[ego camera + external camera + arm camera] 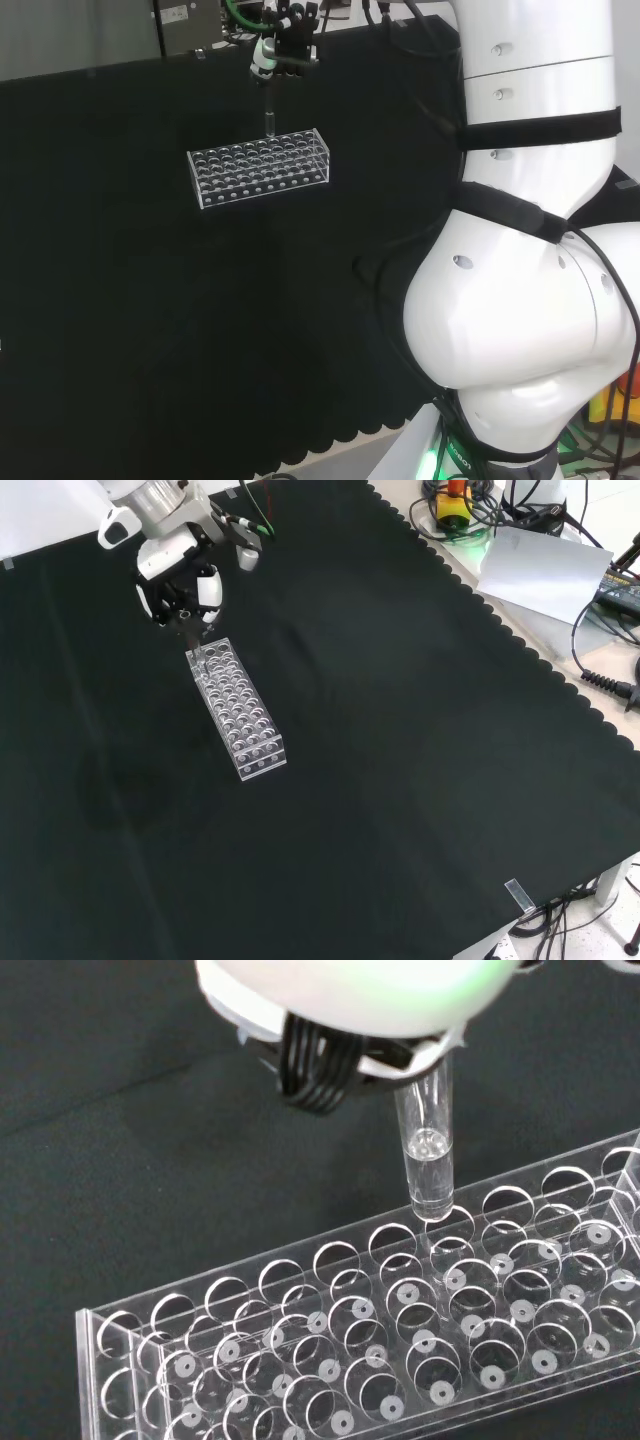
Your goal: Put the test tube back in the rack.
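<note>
One test tube [428, 1155] hangs upright from the hand [178, 580], its top pinched in the curled fingers [318, 1070] and its long axis pointing straight down at the rack [400, 1340]. The wrist view shows its rounded bottom right at the rim of a hole in the rack's outermost row, though whether it is centred there or touching the rim I cannot tell. Judging by this, only a straight descent remains. Nothing else stands on the desk [400, 760] near the rack, and every other hole looks empty.
</note>
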### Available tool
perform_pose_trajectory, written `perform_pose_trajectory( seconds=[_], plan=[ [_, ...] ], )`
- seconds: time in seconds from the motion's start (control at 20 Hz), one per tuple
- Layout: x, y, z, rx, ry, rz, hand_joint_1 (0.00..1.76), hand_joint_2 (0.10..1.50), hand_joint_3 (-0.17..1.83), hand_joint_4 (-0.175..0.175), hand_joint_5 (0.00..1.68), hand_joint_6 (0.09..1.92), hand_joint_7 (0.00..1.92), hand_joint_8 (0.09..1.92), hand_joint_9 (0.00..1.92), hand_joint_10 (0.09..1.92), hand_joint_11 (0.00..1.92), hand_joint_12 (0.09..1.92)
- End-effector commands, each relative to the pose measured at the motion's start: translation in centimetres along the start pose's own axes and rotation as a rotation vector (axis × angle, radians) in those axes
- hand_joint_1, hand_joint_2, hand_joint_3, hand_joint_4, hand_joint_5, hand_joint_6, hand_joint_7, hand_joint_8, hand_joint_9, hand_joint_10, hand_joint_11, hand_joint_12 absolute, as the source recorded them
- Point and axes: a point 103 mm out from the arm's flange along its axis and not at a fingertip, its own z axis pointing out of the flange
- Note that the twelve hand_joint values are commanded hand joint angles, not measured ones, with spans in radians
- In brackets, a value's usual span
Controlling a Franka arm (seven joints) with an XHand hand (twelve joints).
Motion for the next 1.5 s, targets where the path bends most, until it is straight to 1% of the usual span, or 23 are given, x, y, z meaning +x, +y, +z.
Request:
perform_pose_trajectory(
  seconds=[0.05, 0.45, 0.75, 1.0, 1.25, 1.5],
  plan=[
    [-0.1, -0.1, 0.4, 0.012, 0.000, 0.000, 1.23, 0.66, 0.63, -0.175, 1.32, 0.56, 1.70, 0.51, 1.62, 0.66, 1.27, 0.86],
    [-0.7, -0.2, 0.7, 0.016, -0.011, 0.008, 1.23, 0.66, 0.63, -0.175, 1.32, 0.56, 1.70, 0.51, 1.62, 0.66, 1.27, 0.86],
    [-1.4, -0.2, 1.1, 0.025, -0.005, 0.013, 1.23, 0.66, 0.63, -0.175, 1.32, 0.56, 1.70, 0.51, 1.62, 0.66, 1.27, 0.86],
    [-1.1, 0.0, 1.2, 0.026, -0.003, 0.014, 1.23, 0.66, 0.63, -0.175, 1.32, 0.56, 1.70, 0.51, 1.62, 0.66, 1.26, 0.86],
    [-0.2, 0.2, 0.8, 0.021, -0.003, -0.003, 1.23, 0.66, 0.63, -0.175, 1.32, 0.56, 1.70, 0.51, 1.62, 0.66, 1.27, 0.86],
    [-0.2, 0.3, 0.9, 0.025, -0.006, -0.003, 1.23, 0.66, 0.63, -0.175, 1.32, 0.56, 1.70, 0.51, 1.62, 0.66, 1.26, 0.86]
  ],
)
